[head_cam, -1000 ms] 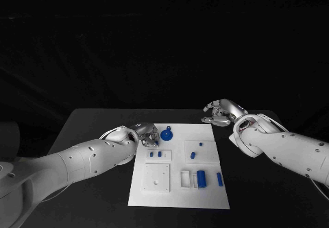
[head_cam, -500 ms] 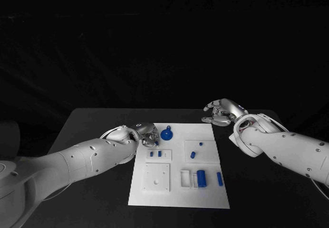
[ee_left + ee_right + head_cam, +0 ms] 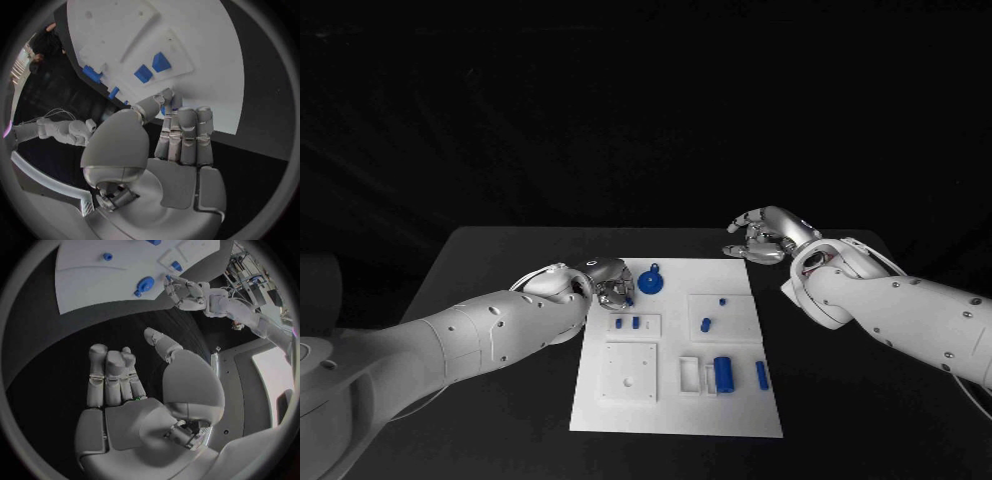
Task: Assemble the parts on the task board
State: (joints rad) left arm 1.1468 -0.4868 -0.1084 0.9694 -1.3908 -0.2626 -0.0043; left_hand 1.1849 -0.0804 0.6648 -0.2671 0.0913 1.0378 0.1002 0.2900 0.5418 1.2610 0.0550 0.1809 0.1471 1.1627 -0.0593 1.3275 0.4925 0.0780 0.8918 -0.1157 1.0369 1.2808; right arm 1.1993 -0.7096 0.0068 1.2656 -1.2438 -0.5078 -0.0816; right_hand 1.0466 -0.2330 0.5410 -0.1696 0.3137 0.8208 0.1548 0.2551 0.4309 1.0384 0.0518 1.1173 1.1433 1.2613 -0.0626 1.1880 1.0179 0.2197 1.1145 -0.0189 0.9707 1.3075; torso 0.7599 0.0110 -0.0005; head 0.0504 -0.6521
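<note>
The white task board (image 3: 668,410) lies in the middle of the table. My left hand (image 3: 604,280) hovers at the board's far left corner and pinches a small blue part (image 3: 164,108) between its thumb and a fingertip; that part (image 3: 167,278) also shows at its fingertips in the right wrist view. Just right of this hand stands a round blue part with a handle (image 3: 651,284). Two small blue pieces (image 3: 627,323) sit in a little plate below it. My right hand (image 3: 764,238) hangs over the black table beyond the board's far right corner, holding nothing.
On the board's near half are a white plate with a hole (image 3: 629,374), a blue block (image 3: 723,372) and a thin blue bar (image 3: 762,376). A blue peg (image 3: 707,325) lies mid-right. Black table (image 3: 502,260) surrounds the board.
My left hand has stayed almost still over the board with the small part. The right hand and the parts on the board have not moved.
</note>
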